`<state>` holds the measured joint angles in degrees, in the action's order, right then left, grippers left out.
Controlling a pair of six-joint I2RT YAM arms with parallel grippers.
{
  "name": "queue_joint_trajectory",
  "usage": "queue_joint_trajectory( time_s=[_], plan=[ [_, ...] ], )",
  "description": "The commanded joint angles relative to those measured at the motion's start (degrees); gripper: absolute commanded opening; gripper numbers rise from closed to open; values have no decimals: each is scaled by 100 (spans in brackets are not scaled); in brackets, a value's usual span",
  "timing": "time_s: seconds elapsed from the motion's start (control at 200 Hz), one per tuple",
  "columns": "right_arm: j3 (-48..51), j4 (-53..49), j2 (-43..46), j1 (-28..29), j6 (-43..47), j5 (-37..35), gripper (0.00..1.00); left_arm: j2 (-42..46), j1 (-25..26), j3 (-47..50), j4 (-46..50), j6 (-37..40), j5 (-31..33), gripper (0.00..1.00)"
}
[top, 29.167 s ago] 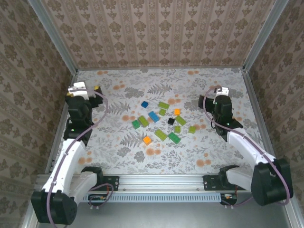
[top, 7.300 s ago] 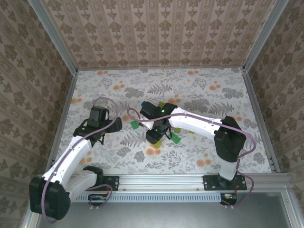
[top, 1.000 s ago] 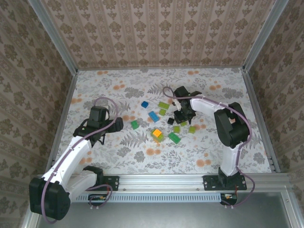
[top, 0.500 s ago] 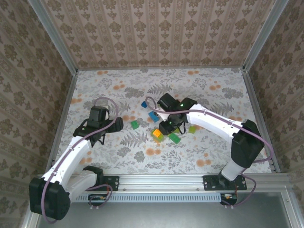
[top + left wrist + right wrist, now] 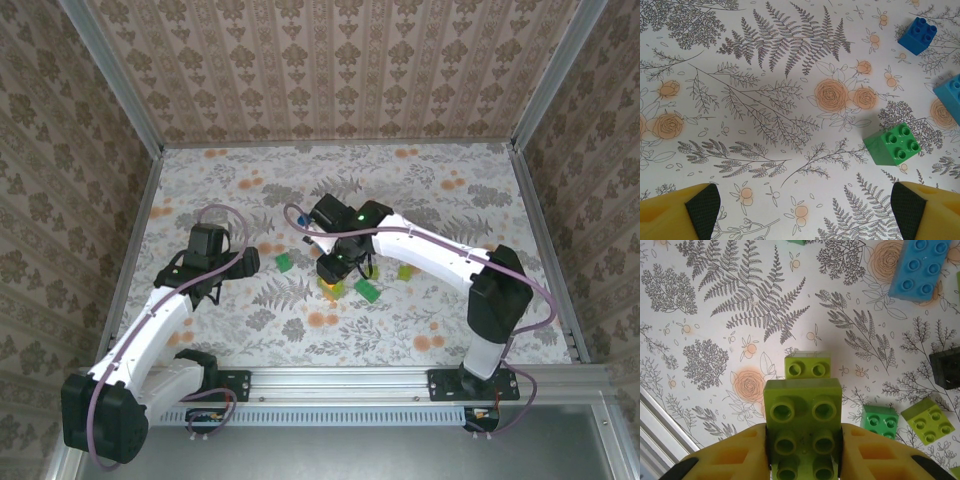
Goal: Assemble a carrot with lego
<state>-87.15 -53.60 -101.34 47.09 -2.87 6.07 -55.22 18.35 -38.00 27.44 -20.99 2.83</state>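
My right gripper [image 5: 336, 266] is shut on a long light green lego brick [image 5: 803, 427], studs facing the wrist camera, held between the yellow fingers [image 5: 730, 455]. Just beyond and below it lies another light green brick [image 5: 808, 365] on the mat. A blue brick [image 5: 917, 267], a black brick [image 5: 946, 369], a dark green brick [image 5: 880, 421] and a light green square brick [image 5: 927, 421] lie to the right. My left gripper [image 5: 246, 262] hangs open above the mat, its fingers [image 5: 697, 205] wide apart. A green brick [image 5: 892, 144] lies ahead to its right.
A dark blue brick [image 5: 917, 36] and a light blue brick [image 5: 950, 97] lie further back in the left wrist view. Metal frame rails [image 5: 350, 380] edge the floral mat, with patterned walls [image 5: 330, 70] around. Open mat lies on the left and at the back.
The right arm has swung from the back right of the pile to the middle front, carrying the light green brick. It now covers the small stack. The left arm has moved lower.
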Motion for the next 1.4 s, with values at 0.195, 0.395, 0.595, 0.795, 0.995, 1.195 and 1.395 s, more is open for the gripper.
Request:
queue_joint_trajectory(
  time_s=[0.195, 0.395, 0.595, 0.795, 0.995, 1.195, 1.395],
  plan=[
    [-349, -413, -351, 61, 156, -87, 33, 83, 46, -94, -34, -9, 4, 92],
    [-272, -414, -417, 65, 169, -106, 34, 90, 43, -94, -36, -6, 5, 92],
    [-284, -396, -478, 92, 182, -88, 34, 90, 44, -86, -37, -2, 7, 92],
    [-262, -437, -556, 101, 191, -92, 34, 84, 51, -83, -37, -4, 7, 92],
    [-222, -491, -621, 121, 201, -173, 34, 87, 55, -76, -37, -1, 7, 92],
    [-206, -572, -708, 149, 217, -290, 34, 91, 54, -76, -36, -2, 7, 92],
    [-221, -546, -798, 204, 184, -263, 35, 90, 55, -68, -45, -5, 16, 92]
  ],
)
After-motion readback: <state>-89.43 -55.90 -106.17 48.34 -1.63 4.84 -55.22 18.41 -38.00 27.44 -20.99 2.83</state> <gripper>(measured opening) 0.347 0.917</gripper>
